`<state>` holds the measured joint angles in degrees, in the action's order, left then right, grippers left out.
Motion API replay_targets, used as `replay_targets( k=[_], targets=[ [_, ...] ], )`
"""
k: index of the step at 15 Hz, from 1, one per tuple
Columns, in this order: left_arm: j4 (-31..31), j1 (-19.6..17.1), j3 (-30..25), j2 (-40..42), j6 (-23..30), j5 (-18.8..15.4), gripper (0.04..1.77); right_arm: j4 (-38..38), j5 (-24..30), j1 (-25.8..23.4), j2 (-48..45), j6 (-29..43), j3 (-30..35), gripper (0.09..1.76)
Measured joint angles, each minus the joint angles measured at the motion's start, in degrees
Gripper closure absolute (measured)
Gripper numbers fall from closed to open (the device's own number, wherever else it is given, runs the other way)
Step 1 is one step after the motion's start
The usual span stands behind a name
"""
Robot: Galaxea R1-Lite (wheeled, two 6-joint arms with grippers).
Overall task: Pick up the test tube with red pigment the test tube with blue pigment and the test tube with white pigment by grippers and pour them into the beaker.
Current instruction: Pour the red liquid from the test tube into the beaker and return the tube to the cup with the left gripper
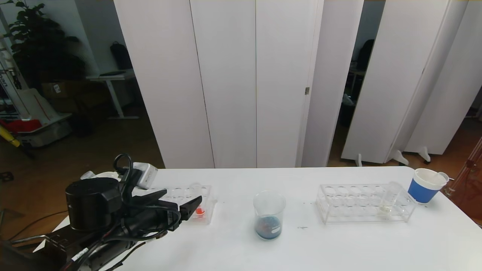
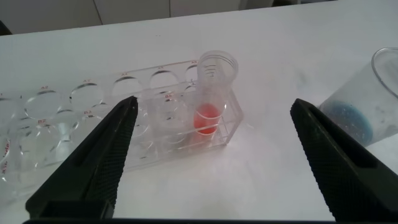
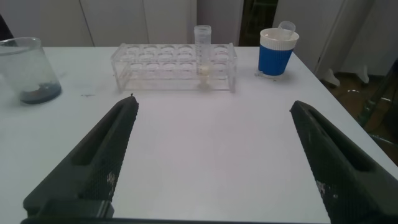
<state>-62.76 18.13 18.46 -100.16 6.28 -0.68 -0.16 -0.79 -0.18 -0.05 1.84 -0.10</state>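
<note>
While the right arm waits, the white table (image 1: 339,248) carries two clear plastic racks (image 1: 363,203), each holding its tube upright. Between them, the clear glass beaker (image 1: 269,214) already holds blue liquid. Left gripper (image 2: 211,158), jaws spread, faces the red-pigment tube (image 2: 214,93); right gripper (image 3: 211,162), likewise spread, faces the white-pigment tube (image 3: 203,46).
</note>
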Motion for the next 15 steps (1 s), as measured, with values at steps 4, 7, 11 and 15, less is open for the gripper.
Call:
replay_targets(
  k=[4,7,11,15],
  targets=[
    [-3.58,0.06,0.37,-3.62,0.85,0.52,0.06,0.00,0.02,0.00,0.00,-0.02,0.00,0.10],
    [-6.58,0.87,0.63,-6.49,0.94,2.11,0.06,0.00,0.00,0.00,0.00,0.00,0.00,0.10],
    [-7.86,3.23,2.60,-10.01,3.56,6.28,0.06,0.00,0.00,0.00,0.00,0.00,0.00,0.10],
    [-9.51,4.02,4.47,-12.80,4.00,9.69,0.06,0.00,0.02,0.00,0.00,0.00,0.00,0.10]
  ],
)
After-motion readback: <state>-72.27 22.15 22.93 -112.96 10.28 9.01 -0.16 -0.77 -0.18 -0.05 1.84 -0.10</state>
